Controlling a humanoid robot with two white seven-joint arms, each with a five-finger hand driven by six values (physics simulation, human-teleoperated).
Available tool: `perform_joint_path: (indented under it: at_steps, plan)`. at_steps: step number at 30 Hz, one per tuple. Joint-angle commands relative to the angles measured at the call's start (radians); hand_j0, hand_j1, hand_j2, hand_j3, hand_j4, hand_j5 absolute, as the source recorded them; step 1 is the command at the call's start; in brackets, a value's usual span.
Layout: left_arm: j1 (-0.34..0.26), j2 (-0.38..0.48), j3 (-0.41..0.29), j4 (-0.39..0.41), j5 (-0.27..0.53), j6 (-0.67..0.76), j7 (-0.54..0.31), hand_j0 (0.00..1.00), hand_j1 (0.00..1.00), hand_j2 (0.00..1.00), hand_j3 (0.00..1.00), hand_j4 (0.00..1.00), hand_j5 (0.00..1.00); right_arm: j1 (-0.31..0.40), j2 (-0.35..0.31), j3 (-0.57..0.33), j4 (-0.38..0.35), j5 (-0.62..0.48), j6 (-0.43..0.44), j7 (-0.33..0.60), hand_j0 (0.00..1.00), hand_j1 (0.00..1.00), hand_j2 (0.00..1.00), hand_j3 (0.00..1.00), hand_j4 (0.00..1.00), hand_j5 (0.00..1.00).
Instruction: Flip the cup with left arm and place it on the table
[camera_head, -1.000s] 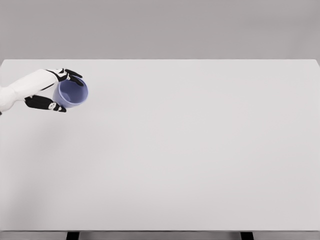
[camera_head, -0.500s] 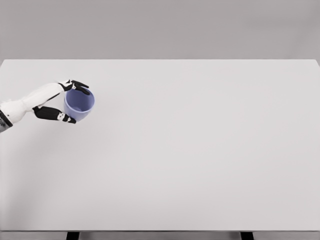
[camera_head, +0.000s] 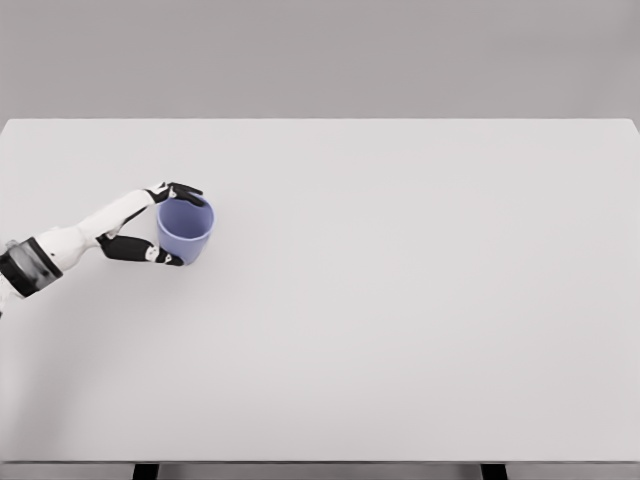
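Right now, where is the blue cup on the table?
In the head view, the blue cup is on the left part of the white table, opening upward, gripped by the left hand; nothing else is nearby.

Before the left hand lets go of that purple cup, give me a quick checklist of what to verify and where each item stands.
1. Cup mouth up: ok, the open rim faces upward.
2. Left hand grasp: ok, fingers wrap both sides of the cup.
3. Cup base touching the table: cannot tell from this one view.
4. Cup fully vertical: cannot tell, it looks near upright.
5. Landing spot away from the table edges: ok.
6. Right arm clear: cannot tell, it is out of view.
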Motion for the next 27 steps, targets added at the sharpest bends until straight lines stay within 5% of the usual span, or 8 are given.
perform_joint_path:
  at_steps: [1,11,17,27]
  plan:
    - [0.000,-0.021,0.002,0.006,0.015,0.002,0.002,0.72,0.72,0.72,0.72,0.72,0.72,0.000,0.000,0.000,0.000,0.000,0.000,0.000,1.00,1.00,1.00,1.00,1.00,1.00]
    - [0.015,-0.032,0.003,0.004,0.027,0.002,0.003,0.74,0.74,0.74,0.74,0.74,0.74,0.000,0.000,0.000,0.000,0.000,0.000,0.000,1.00,1.00,1.00,1.00,1.00,1.00]
    - [0.028,-0.032,0.012,-0.014,0.026,0.002,0.006,0.99,0.99,0.99,0.99,0.99,0.99,0.000,0.000,0.000,0.000,0.000,0.000,0.000,1.00,1.00,1.00,1.00,1.00,1.00]
    - [0.032,-0.027,0.016,-0.031,0.029,0.002,0.006,1.00,1.00,1.00,1.00,1.00,1.00,0.000,0.000,0.000,0.000,0.000,0.000,0.000,1.00,1.00,1.00,1.00,1.00,1.00]
